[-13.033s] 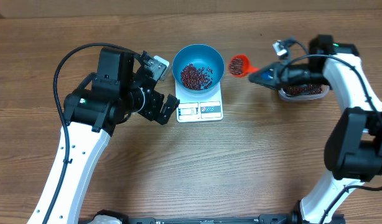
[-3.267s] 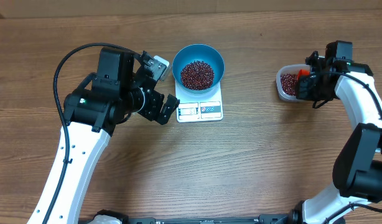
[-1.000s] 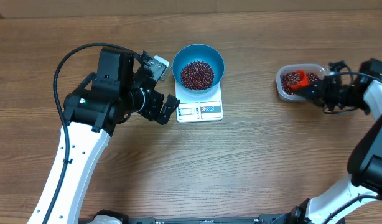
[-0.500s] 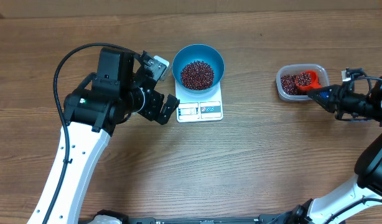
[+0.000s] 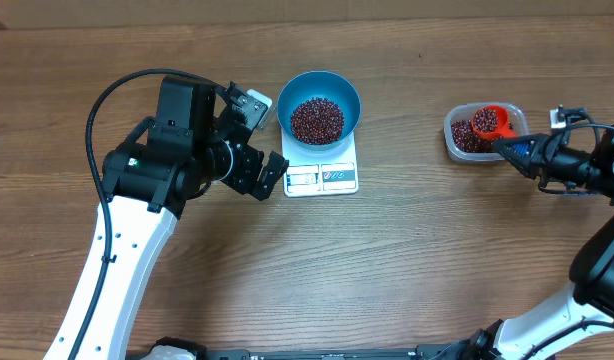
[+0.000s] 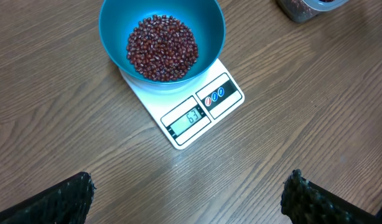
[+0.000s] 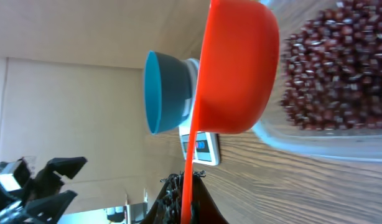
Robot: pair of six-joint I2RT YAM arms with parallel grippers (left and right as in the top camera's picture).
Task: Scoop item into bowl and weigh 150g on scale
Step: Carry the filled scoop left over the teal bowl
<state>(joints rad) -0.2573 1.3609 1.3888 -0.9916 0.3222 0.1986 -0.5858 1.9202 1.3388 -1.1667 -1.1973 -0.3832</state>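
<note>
**Scoop at the tub, bowl waiting on the scale**

The bowl (image 5: 350, 94) sits on the far part of the scale (image 5: 322, 178), near the middle of the wooden surface (image 5: 387, 260) and a little toward its far side. A heap of beans (image 5: 317, 119) covers the bowl's bottom, with blue wall showing all round the heap. The scale's display (image 6: 192, 117) lies along its near edge, clear of the bowl, and reads 63. A small button panel (image 6: 214, 96) lies just right of the display.

The left jaws are released and spread wide. They hang just left of the scale and apart from it. In the left wrist view their dark fingers (image 6: 63, 198) stand at the two lower corners, with the scale and bowl seen beyond them.

Well to the right of the scale, a clear tub (image 5: 451, 138) holds more beans. The right jaws reach in from the right and are clenched on the handle (image 5: 515, 149) of a red scoop (image 5: 493, 122). The scoop's cup is over the middle of the tub, toward its far rim. The right wrist view shows the outside of the cup just beside the beans in the tub, with the bowl and scale far off behind it. I cannot tell whether the cup touches those beans, but it carries some.
</note>
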